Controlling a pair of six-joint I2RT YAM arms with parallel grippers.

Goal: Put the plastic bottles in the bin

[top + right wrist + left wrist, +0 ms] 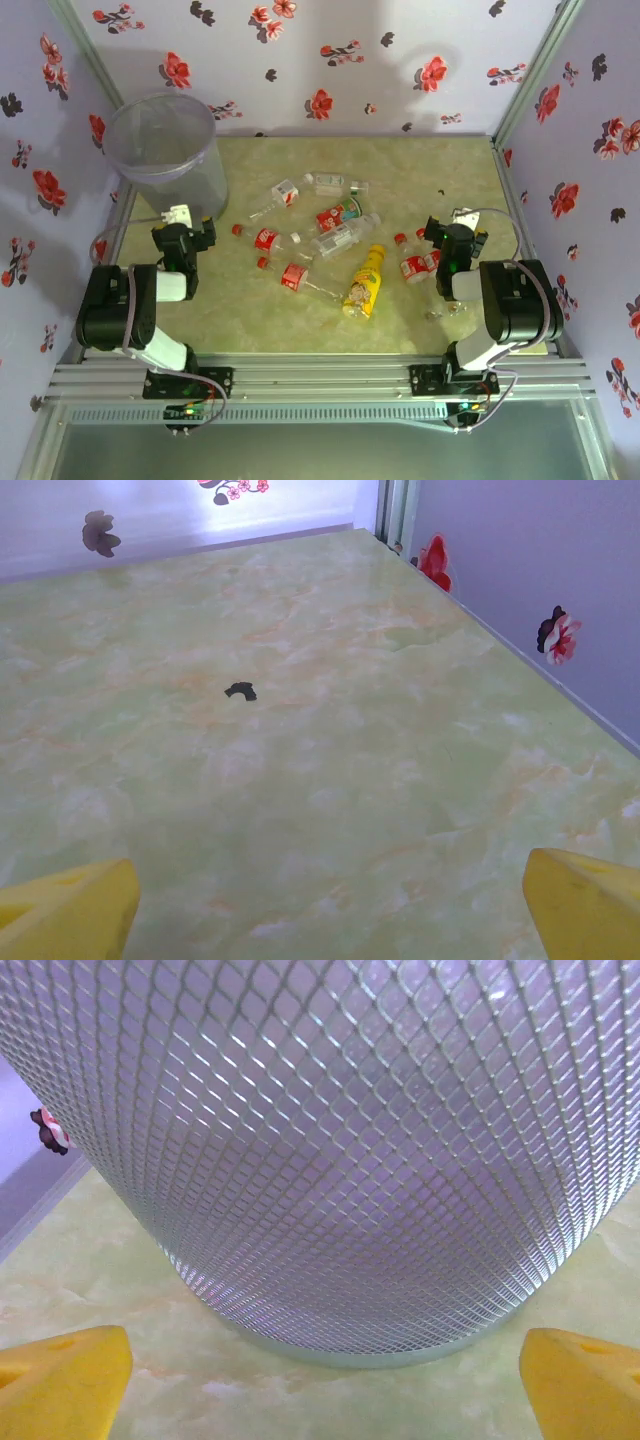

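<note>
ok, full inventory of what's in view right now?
bin: one, translucent grey, upright, far-left corner of the table
red-label bottles: about five, clear with red caps, lying mid-table, two next to the right hand
pale-label bottles: two, clear, lying mid-table
yellow bottle: one, opaque yellow, lying nearest the front
dark speck: one, black, on bare table ahead of the right hand
table: one, pale green marbled
walls: lilac with red and dark flower prints, on three sides
left hand: yellow fingertips, open, close to the bin wall
right hand: yellow fingertips, open, above bare table
</note>
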